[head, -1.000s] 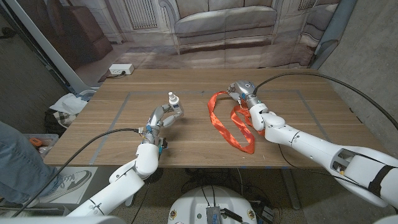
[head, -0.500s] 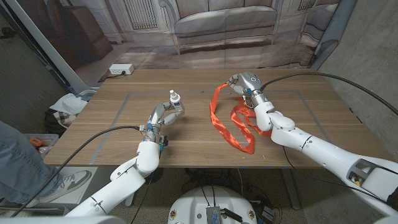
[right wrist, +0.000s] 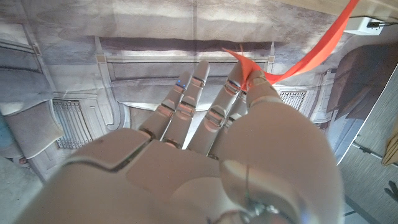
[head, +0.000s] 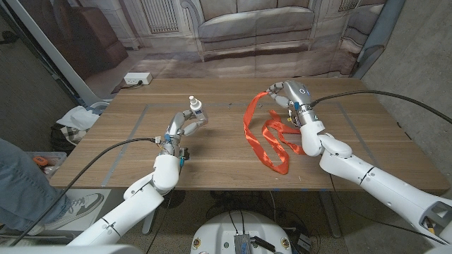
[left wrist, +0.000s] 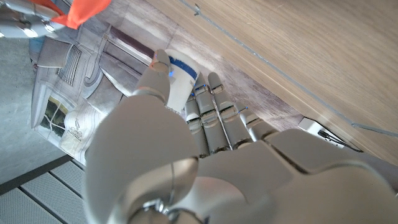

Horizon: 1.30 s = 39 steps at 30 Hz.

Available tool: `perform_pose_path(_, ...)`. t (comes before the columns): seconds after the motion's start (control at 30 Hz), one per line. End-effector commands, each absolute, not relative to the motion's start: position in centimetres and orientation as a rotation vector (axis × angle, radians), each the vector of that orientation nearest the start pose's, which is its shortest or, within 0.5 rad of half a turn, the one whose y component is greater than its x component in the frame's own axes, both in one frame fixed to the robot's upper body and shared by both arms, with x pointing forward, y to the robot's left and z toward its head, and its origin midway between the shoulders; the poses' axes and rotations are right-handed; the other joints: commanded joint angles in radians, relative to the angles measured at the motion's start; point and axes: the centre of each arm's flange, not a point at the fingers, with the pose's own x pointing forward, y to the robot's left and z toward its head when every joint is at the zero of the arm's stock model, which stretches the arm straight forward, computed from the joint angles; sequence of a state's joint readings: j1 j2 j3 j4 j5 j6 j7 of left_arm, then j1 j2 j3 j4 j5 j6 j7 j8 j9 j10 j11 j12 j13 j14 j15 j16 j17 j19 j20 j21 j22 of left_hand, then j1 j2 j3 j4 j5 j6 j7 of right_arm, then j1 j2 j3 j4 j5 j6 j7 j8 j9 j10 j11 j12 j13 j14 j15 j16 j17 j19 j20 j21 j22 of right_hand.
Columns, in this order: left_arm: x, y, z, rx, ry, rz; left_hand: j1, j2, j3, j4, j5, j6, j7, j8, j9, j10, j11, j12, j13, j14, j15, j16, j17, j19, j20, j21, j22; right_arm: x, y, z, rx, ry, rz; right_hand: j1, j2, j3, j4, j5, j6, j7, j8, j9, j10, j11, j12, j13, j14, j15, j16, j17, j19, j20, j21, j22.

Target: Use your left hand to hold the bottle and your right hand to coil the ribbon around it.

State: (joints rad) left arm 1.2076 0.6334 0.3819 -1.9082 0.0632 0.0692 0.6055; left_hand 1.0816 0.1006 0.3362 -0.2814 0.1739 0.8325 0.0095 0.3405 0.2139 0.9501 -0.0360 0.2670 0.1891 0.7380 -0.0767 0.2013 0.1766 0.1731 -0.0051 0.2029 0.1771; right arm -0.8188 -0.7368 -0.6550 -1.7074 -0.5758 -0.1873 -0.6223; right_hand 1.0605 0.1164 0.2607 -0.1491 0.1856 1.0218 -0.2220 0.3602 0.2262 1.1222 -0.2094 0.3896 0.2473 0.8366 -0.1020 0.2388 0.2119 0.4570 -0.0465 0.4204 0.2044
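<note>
A: Your left hand (head: 185, 125) is wrapped around the one bottle (head: 195, 109), white with a blue label, holding it upright over the left half of the surface (head: 141, 155).

B: And your right hand (head: 288, 94)?

A: It's raised over the far right part, pinching one end of the single orange ribbon (head: 263, 137) between thumb and a fingertip; the other fingers (right wrist: 184, 102) stay loosely extended.

B: Where's the rest of it?

A: It hangs from your right hand and lies looped on the wood, well apart from the bottle. A white power strip (head: 138, 79) sits at the far left corner.
</note>
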Motion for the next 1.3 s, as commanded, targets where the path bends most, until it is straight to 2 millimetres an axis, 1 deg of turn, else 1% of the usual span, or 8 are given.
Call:
perform_pose_path(0.03, 53.0, 25.2, -3.8, 0.474, -0.69, 0.252, -0.008, 0.016, 0.188, 0.174, 0.006, 0.136, -0.042, 0.035, 0.009, 0.171, -0.146, 0.032, 0.289, 0.009, -0.062, 0.001, 0.004, 0.006, 0.004, 0.004, 0.003, 55.1, -22.7, 0.3, -1.156, -1.02, -0.408, 0.007, 0.001, -0.001, 0.001, 0.005, 0.013, 0.0, 0.005, 0.007, 0.004, -0.002, 0.006, 0.005, 0.007, -0.116, 0.003, 0.002, 0.004, -0.085, 0.007, 0.002)
perform_pose_path(0.27, 53.1, 26.1, -2.5, 0.413, -0.663, 0.253, -0.006, 0.016, 0.193, 0.171, 0.007, 0.134, -0.036, 0.034, 0.01, 0.17, -0.143, 0.034, 0.294, 0.011, -0.053, 0.001, 0.003, 0.007, 0.011, 0.004, 0.003, 52.9, -22.3, -0.1, -1.162, -1.095, -0.38, 0.008, 0.001, -0.001, 0.002, 0.006, 0.015, 0.0, 0.004, 0.006, -0.002, -0.002, 0.006, 0.008, 0.005, -0.116, -0.001, 0.001, 0.0, -0.086, 0.006, 0.001)
perform_pose_path(0.37, 53.4, 26.5, -2.0, 0.396, -0.651, 0.249, -0.005, 0.016, 0.198, 0.169, 0.007, 0.133, -0.033, 0.034, 0.012, 0.168, -0.137, 0.035, 0.298, 0.015, -0.047, 0.001, 0.003, 0.009, 0.013, 0.005, 0.003, 51.9, -21.8, 0.0, -1.16, -1.145, -0.375, 0.009, 0.0, -0.002, 0.002, 0.006, 0.015, 0.0, 0.004, 0.005, -0.004, -0.002, 0.006, 0.009, 0.005, -0.116, -0.002, 0.001, 0.0, -0.084, 0.005, 0.001)
perform_pose_path(0.47, 53.6, 26.8, -1.3, 0.396, -0.644, 0.253, -0.005, 0.016, 0.201, 0.168, 0.008, 0.13, -0.023, 0.033, 0.014, 0.166, -0.135, 0.036, 0.301, 0.018, -0.04, 0.0, 0.003, 0.01, 0.015, 0.005, 0.003, 50.7, -21.2, 0.2, -1.152, -1.2, -0.366, 0.01, 0.0, -0.002, 0.002, 0.006, 0.015, 0.0, 0.004, 0.005, -0.006, -0.002, 0.005, 0.01, 0.005, -0.116, -0.003, 0.001, -0.001, -0.084, 0.005, 0.001)
perform_pose_path(0.7, 54.0, 27.3, 0.6, 0.401, -0.649, 0.281, -0.006, 0.016, 0.207, 0.167, 0.008, 0.129, -0.019, 0.033, 0.018, 0.165, -0.128, 0.038, 0.307, 0.014, -0.038, -0.003, 0.003, 0.004, 0.019, 0.003, 0.004, 48.8, -19.7, 0.8, -1.133, -1.288, -0.325, 0.013, -0.001, -0.003, 0.002, 0.008, 0.015, 0.0, 0.003, 0.004, -0.009, -0.002, 0.005, 0.013, 0.006, -0.117, -0.004, 0.002, -0.005, -0.083, 0.003, 0.001)
perform_pose_path(0.87, 54.1, 26.7, 2.1, 0.499, -0.637, 0.295, -0.004, 0.015, 0.212, 0.164, 0.008, 0.131, -0.015, 0.034, 0.02, 0.163, -0.125, 0.04, 0.312, 0.012, -0.03, -0.005, 0.003, -0.001, 0.021, 0.001, 0.004, 47.7, -17.6, 1.7, -1.137, -1.372, -0.266, 0.018, -0.003, -0.005, 0.001, 0.008, 0.018, 0.0, 0.003, 0.003, -0.008, -0.002, 0.006, 0.015, 0.013, -0.12, 0.001, 0.006, -0.01, -0.08, 0.001, 0.0)
perform_pose_path(1.07, 53.9, 25.4, 4.1, 0.667, -0.624, 0.31, -0.002, 0.018, 0.22, 0.162, 0.009, 0.132, -0.007, 0.034, 0.023, 0.167, -0.107, 0.046, 0.319, 0.031, -0.021, 0.002, 0.007, -0.002, 0.024, 0.001, 0.004, 46.3, -14.9, 3.1, -1.171, -1.486, -0.186, 0.02, -0.004, -0.008, 0.001, 0.009, 0.021, 0.0, 0.004, 0.002, -0.005, -0.002, 0.008, 0.018, 0.013, -0.119, 0.001, 0.007, -0.017, -0.075, -0.001, 0.0)
perform_pose_path(1.3, 53.4, 23.6, 5.4, 0.919, -0.619, 0.314, -0.006, 0.023, 0.224, 0.165, 0.01, 0.13, -0.005, 0.034, 0.028, 0.168, -0.111, 0.057, 0.329, 0.048, -0.031, 0.008, 0.013, -0.009, 0.027, -0.002, 0.004, 45.4, -12.6, 4.5, -1.233, -1.59, -0.137, 0.019, -0.005, -0.01, 0.004, 0.01, 0.023, 0.0, 0.004, 0.001, -0.005, -0.002, 0.009, 0.021, 0.007, -0.115, -0.004, 0.007, -0.029, -0.07, -0.007, 0.0)
